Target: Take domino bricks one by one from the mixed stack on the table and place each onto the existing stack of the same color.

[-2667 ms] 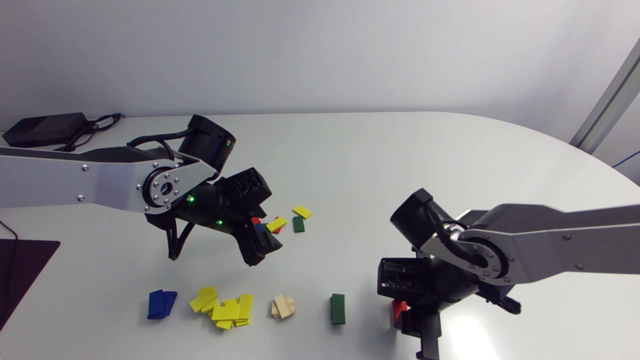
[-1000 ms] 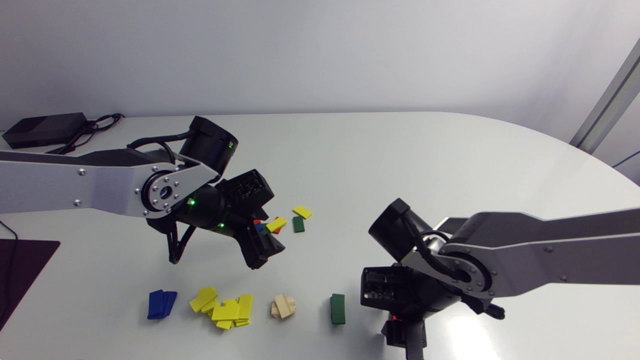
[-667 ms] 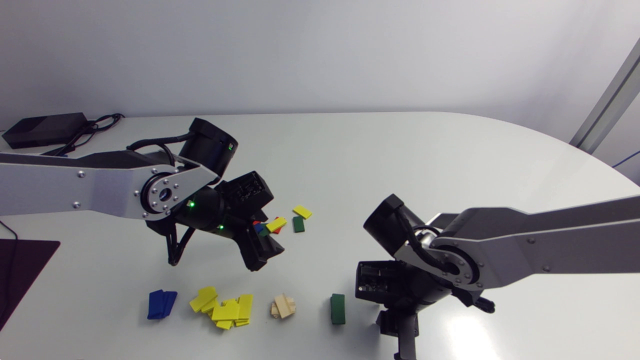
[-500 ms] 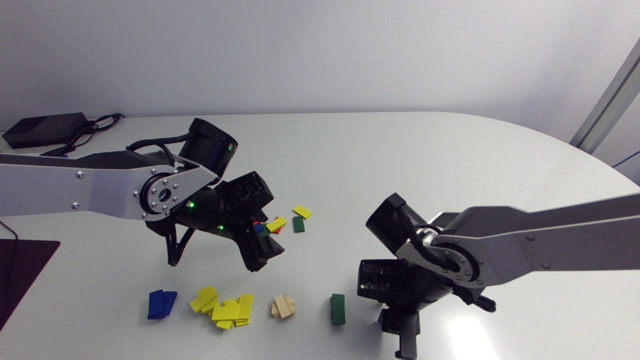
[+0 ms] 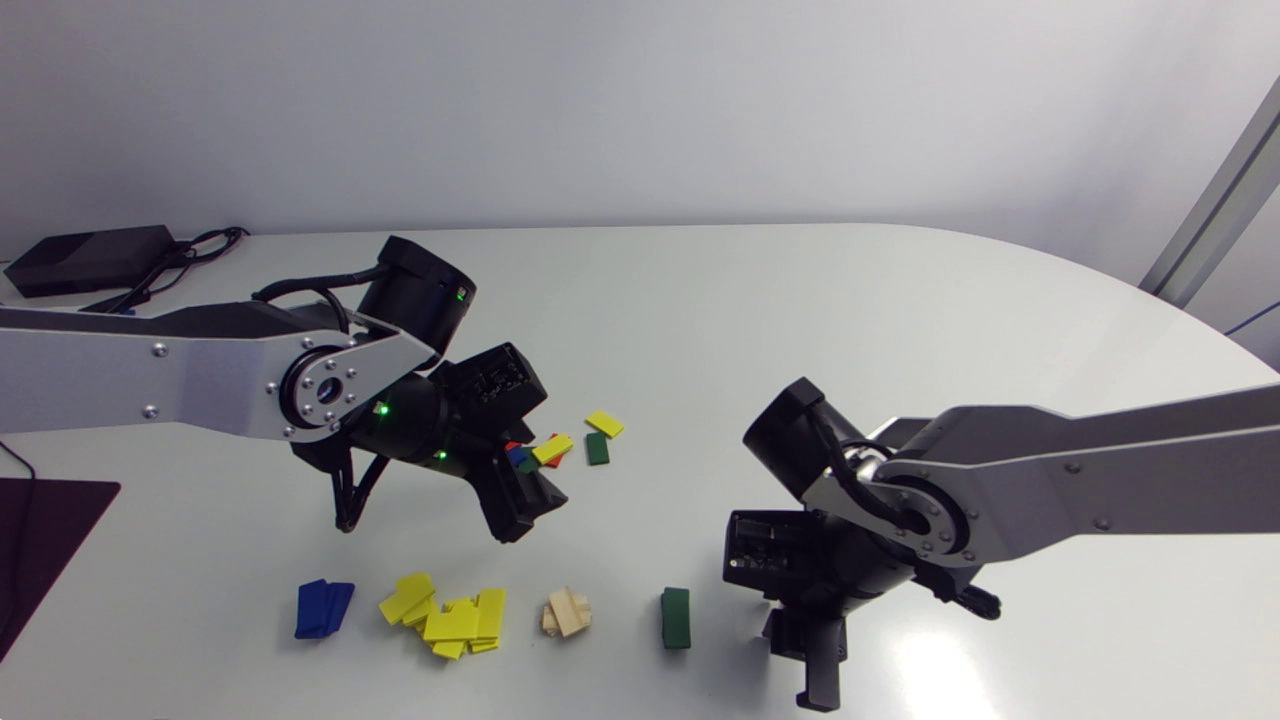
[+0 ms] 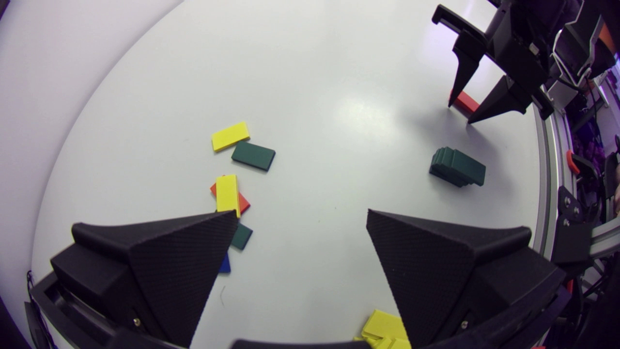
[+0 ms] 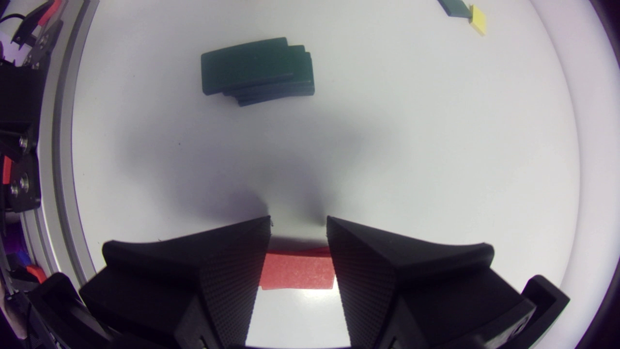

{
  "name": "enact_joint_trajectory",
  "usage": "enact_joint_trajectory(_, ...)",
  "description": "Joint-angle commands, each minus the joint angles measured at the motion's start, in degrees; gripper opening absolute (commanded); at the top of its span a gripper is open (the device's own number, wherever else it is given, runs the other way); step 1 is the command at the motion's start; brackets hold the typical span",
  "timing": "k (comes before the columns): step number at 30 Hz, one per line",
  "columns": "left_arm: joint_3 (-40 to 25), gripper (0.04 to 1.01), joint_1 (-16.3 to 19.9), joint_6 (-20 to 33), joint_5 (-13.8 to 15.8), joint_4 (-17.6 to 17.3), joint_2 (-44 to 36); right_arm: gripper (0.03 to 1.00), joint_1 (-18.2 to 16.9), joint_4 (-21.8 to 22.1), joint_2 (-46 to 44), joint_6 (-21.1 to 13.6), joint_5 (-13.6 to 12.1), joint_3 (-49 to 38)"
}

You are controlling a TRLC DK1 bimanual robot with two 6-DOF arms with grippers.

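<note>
Worktop: pale grey, matte, with a rounded far edge.
Mixed pile: flat domino bricks in the middle of the worktop. A yellow top brick lies across an orange-red brick. A dark green brick and a blue brick lie partly hidden beside one left finger.
Outliers: a loose yellow brick and a loose green brick lie flat, side by side, just beyond the pile.
Sorted row: along the front edge stand a blue stack, a sprawling yellow stack, a pale bare-wood stack and a dark green stack. They are set apart, probably so a hand can come down around any one.
Red stack: next past the green one, and hidden under the right arm in the head view.
Right hand: fingers apart and straddling the red stack, tips pointing down at the worktop. This looks like a red brick released onto its own colour.
Left hand: fingers wide apart with nothing between them, poised over the near side of the mixed pile. It looks ready for the next pick, and the yellow top brick is the most exposed.
Periphery: a black box with cables sits at the far left corner.
</note>
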Motion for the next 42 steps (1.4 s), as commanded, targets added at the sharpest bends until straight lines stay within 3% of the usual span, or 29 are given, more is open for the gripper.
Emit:
enact_joint_trajectory(1,-0.99,0.949,-0.59,-1.22,0.04,0.22,-0.68,0.425,-0.41,-1.35,-0.92,-0.82,0.38,-1.57)
enact_joint_trajectory(34,-1.87,0.949,-0.15,-0.96,0.13,0.22,-1.20,0.425,-0.23,-3.38,-3.21,-0.30,0.38,-0.52)
enact_joint_trajectory(42,-2.13,0.959,0.20,-0.96,0.13,0.22,-1.91,0.439,2.40,-7.42,-9.98,4.19,-0.23,5.99)
